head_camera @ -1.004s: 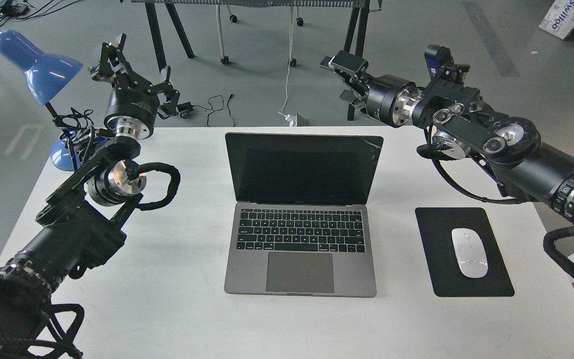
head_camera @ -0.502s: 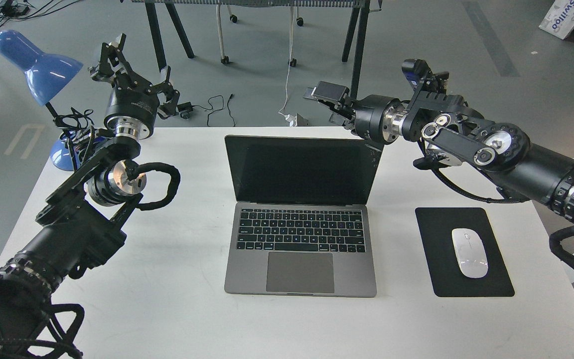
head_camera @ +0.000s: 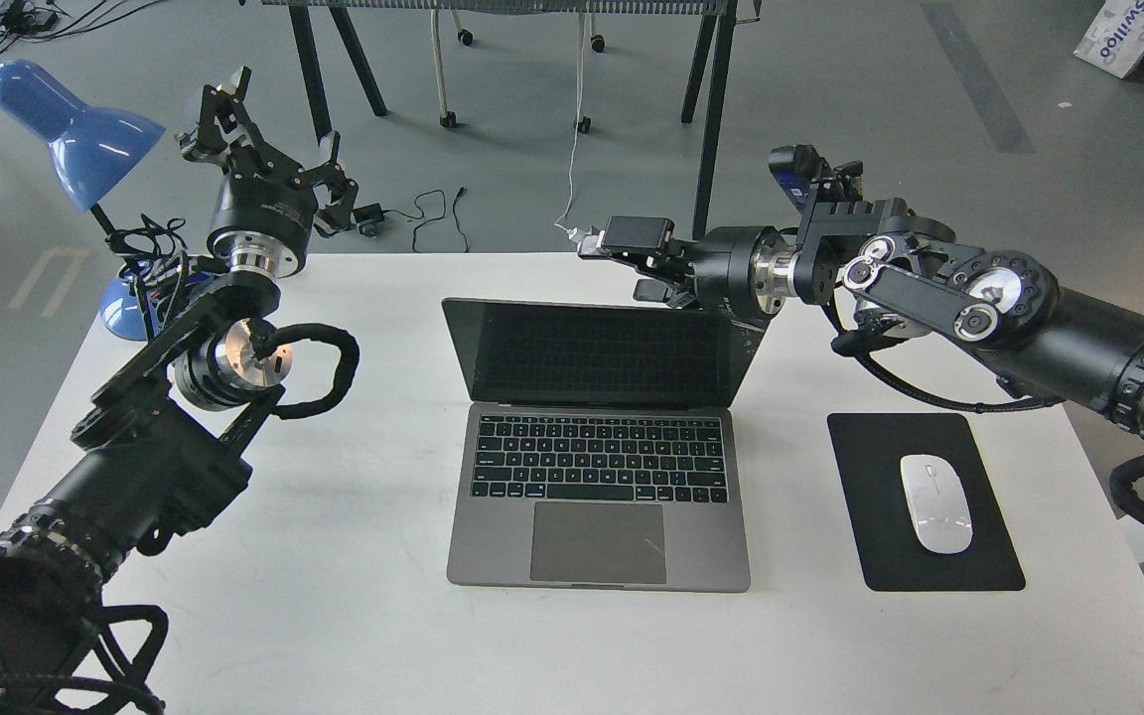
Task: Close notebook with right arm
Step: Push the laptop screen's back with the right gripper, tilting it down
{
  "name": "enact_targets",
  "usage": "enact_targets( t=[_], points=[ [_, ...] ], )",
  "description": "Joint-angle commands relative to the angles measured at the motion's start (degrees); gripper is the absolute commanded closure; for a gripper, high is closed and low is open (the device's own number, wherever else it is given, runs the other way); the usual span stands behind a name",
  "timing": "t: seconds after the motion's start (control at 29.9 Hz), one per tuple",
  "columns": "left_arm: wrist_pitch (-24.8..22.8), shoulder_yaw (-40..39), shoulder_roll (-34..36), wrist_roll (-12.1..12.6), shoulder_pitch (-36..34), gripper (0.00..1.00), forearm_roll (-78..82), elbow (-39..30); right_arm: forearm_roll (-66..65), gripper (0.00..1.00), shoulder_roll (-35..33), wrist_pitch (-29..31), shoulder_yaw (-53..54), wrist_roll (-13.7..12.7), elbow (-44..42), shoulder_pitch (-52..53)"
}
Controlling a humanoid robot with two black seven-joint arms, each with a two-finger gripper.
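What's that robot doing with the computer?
The robot's right arm is reaching over the back of the open notebook on the white table, its right gripper just behind the top edge of the screen. The lid leans forward a little but is far from shut. The left gripper hangs open near the blue lamp, touching nothing. A white mouse rests on its black pad.

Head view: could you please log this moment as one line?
right gripper: jaws open, behind lid's top edge | notebook: open, lid tilted forward | left gripper: open, idle | mouse: on pad
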Motion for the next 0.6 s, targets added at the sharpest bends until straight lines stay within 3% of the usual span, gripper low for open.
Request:
enact_targets(
  t=[0.0, 0.57],
  points=[
    [-0.02, 0.0, 0.0, 0.0, 0.0, 0.0, 0.0, 0.0, 0.15, 0.0, -1.24, 1.55, 0.22, 0.1, 1.24, -0.31],
    [-0.02, 0.0, 0.0, 0.0, 0.0, 0.0, 0.0, 0.0, 0.24, 0.0, -3.62, 1.55, 0.4, 0.1, 7.22, -0.75]
  ],
)
